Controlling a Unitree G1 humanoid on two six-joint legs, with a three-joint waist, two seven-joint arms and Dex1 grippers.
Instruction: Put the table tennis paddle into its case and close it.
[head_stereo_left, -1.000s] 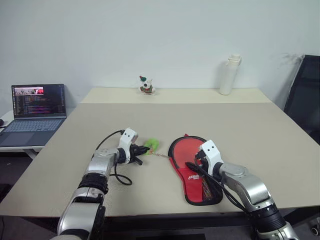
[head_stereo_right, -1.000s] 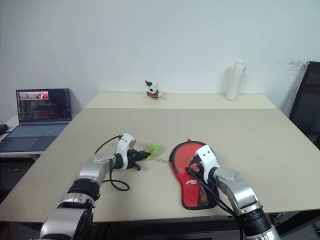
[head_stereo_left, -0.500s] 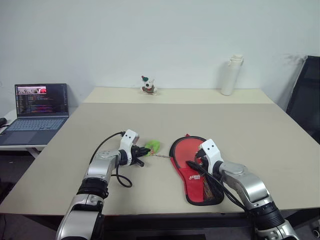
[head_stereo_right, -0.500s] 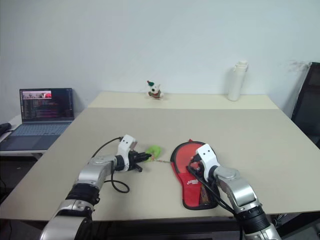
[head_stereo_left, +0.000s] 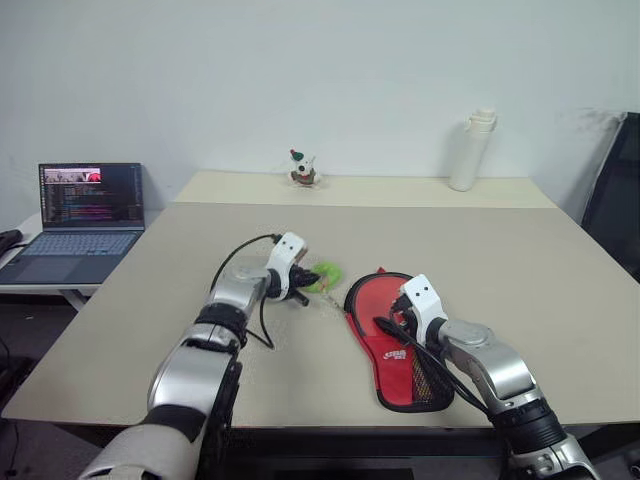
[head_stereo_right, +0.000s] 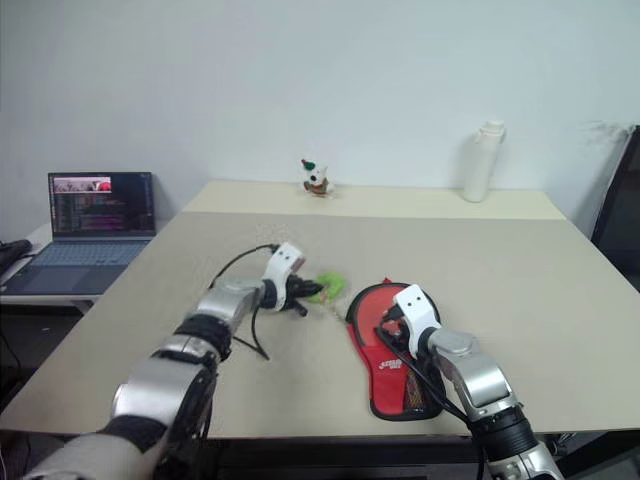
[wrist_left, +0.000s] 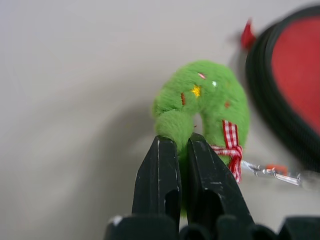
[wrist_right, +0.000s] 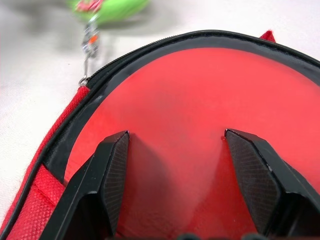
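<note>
Right wrist view: the red front of the black-rimmed case lies under the wide-open right gripper. Left wrist view: at the case's ten o'clock, the left gripper pinches a green plush wreath chained to the zipper.

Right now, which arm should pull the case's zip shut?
Left, probably. The left gripper is shut on the green wreath charm chained to the case; the right gripper is open over the red face.
</note>
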